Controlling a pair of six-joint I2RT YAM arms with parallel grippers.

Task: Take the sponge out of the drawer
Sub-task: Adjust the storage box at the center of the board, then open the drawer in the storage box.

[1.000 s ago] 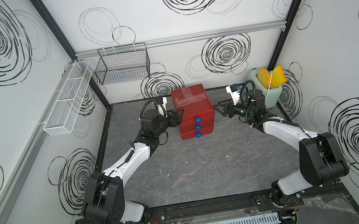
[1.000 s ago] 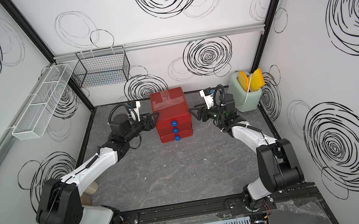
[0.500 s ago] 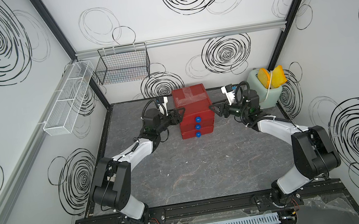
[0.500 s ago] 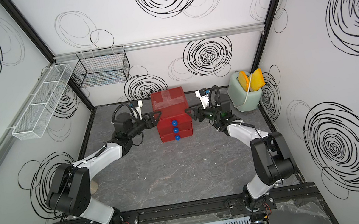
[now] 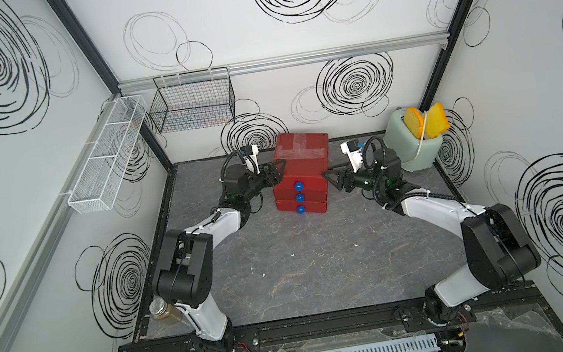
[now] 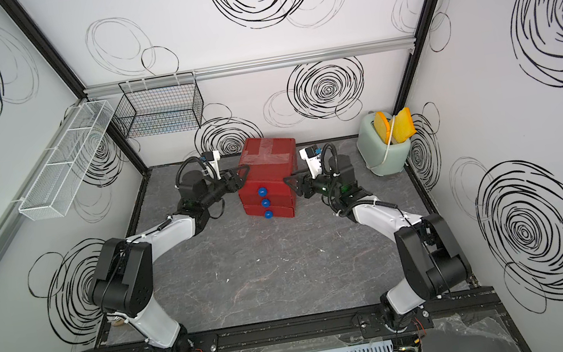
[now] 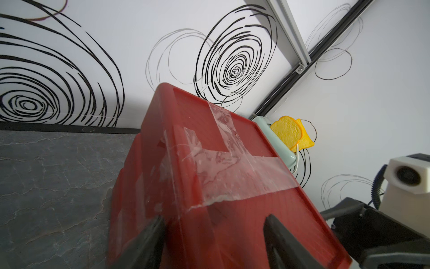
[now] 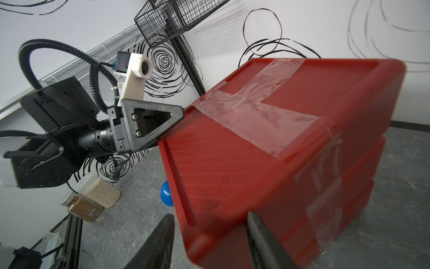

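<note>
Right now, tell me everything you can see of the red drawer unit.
The drawer unit is red plastic, three stacked drawers, shut, each with a blue knob. Clear tape crosses its top and runs down its sides. It stands at the back of the table. The left tool and right tool straddle its upper front corners.

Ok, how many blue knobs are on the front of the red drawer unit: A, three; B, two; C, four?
A: both top views show three blue knobs stacked one above the other down the front of the red drawer unit.
</note>
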